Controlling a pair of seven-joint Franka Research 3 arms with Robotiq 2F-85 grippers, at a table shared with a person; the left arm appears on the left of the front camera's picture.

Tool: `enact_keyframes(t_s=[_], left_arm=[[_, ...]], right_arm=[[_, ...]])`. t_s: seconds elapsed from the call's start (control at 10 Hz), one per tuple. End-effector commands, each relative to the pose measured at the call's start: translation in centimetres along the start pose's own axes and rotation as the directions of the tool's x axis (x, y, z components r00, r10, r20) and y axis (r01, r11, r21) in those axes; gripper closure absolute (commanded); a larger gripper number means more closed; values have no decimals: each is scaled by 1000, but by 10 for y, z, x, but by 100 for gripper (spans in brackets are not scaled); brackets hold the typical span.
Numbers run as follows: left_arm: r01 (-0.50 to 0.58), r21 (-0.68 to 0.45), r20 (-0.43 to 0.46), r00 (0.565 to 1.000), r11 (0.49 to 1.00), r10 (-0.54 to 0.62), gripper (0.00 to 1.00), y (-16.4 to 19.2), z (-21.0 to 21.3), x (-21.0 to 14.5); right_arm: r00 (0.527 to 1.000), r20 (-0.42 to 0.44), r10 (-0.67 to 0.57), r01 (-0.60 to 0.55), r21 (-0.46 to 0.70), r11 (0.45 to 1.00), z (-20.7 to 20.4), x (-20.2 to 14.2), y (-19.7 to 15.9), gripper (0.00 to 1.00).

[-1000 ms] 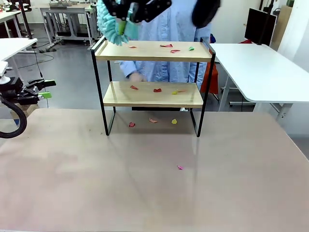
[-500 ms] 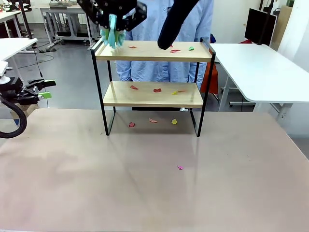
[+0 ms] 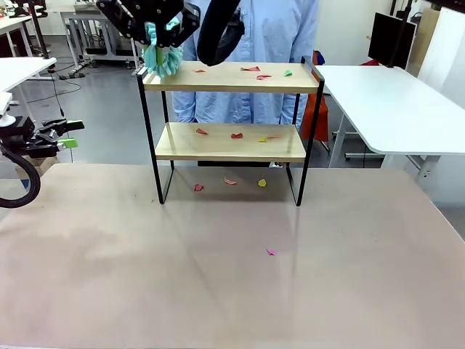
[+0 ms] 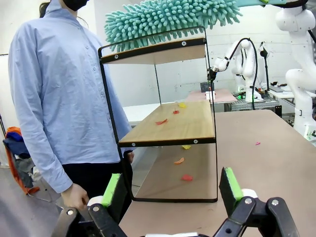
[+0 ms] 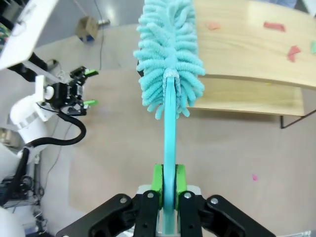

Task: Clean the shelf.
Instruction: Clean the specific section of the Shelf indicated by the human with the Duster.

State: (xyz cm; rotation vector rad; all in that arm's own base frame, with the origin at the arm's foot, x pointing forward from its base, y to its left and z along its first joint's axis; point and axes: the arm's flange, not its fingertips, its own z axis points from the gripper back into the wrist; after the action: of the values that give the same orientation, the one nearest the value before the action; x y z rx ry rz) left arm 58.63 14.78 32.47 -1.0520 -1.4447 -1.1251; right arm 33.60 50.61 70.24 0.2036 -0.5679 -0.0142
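Observation:
The shelf (image 3: 229, 109) stands at the table's far side, two wooden boards in a black frame. Small coloured scraps (image 3: 251, 69) lie on its top board, with more scraps (image 3: 236, 135) on the lower board. My right gripper (image 3: 161, 27) reaches in from above, shut on the handle of a teal duster (image 3: 161, 57) whose head rests on the top board's left end. In the right wrist view the duster (image 5: 169, 64) overhangs the board (image 5: 247, 44), its handle between the pads (image 5: 157, 183). My left gripper (image 3: 64, 135) hangs open at the far left, facing the shelf (image 4: 170, 131) end-on.
A person in a light blue shirt (image 3: 254, 33) stands right behind the shelf, one hand (image 4: 75, 196) hanging near my left gripper's view. Scraps lie on the table under the shelf (image 3: 197, 187) and nearer (image 3: 271, 252). A white table (image 3: 392, 109) stands at the right.
My right arm has brought the duster down onto the top board's left end. The left arm has not moved.

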Motion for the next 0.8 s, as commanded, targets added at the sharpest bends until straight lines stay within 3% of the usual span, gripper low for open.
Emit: enact_keyframes(t_s=[0.0,0.7], left_arm=[[10,-9,-5,1000,1000,-10,0,-2,-1,4],[10,-9,-5,1000,1000,-10,0,-2,-1,4]], right_arm=[[1000,25,5,-5,-3,1000,-1,-5,-8,87],[999,-35,7,-8,-35,999,-31,-11,-6,87]])
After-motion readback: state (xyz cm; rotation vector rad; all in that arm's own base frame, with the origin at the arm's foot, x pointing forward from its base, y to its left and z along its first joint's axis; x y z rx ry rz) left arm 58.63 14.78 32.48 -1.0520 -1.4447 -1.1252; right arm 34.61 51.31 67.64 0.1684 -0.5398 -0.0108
